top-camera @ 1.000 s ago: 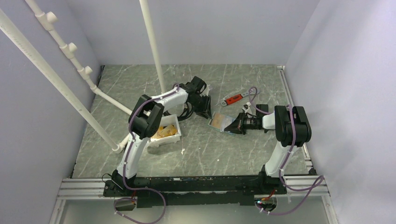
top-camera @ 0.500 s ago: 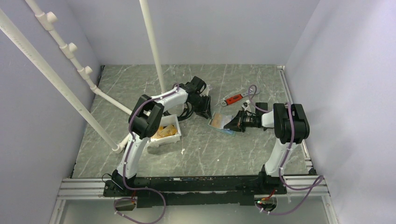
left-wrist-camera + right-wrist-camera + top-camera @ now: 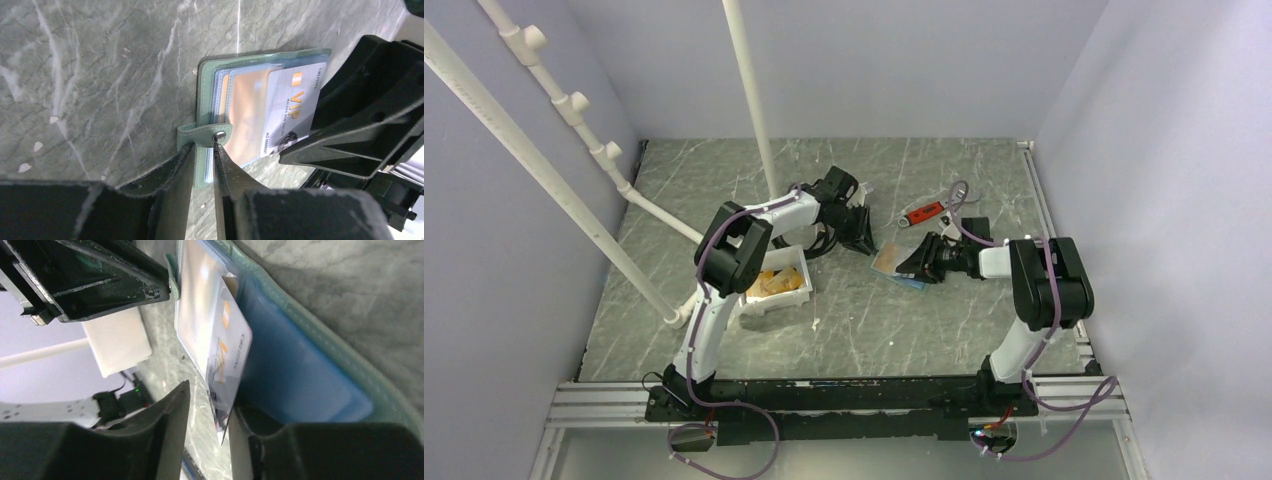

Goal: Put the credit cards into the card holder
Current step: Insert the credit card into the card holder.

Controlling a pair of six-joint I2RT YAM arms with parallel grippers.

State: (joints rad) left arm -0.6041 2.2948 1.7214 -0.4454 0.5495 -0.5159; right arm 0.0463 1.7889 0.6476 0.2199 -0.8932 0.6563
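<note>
The grey-green card holder point(image 3: 207, 75) lies open on the table, its snap strap point(image 3: 210, 135) pointing at my left gripper point(image 3: 202, 147). That gripper's jaws are pinched narrowly on the holder's near edge by the strap. A gold credit card point(image 3: 245, 110) sits in a clear pocket. A silver VIP credit card point(image 3: 295, 107) is partly pushed into a pocket. My right gripper point(image 3: 207, 397) is open, and this card point(image 3: 227, 355) leans against one finger with a gap to the other. From above, the holder point(image 3: 890, 262) lies between both grippers.
A white tray point(image 3: 807, 275) with lumpy yellow-orange things in clear wrapping stands left of the holder under the left arm. A red-handled wrench point(image 3: 924, 212) lies behind the right gripper. White pipes point(image 3: 749, 90) stand at the back left.
My right gripper has gone from shut to open, letting go of the VIP card, and has shifted a little left toward the holder. The left jaws have narrowed slightly.
</note>
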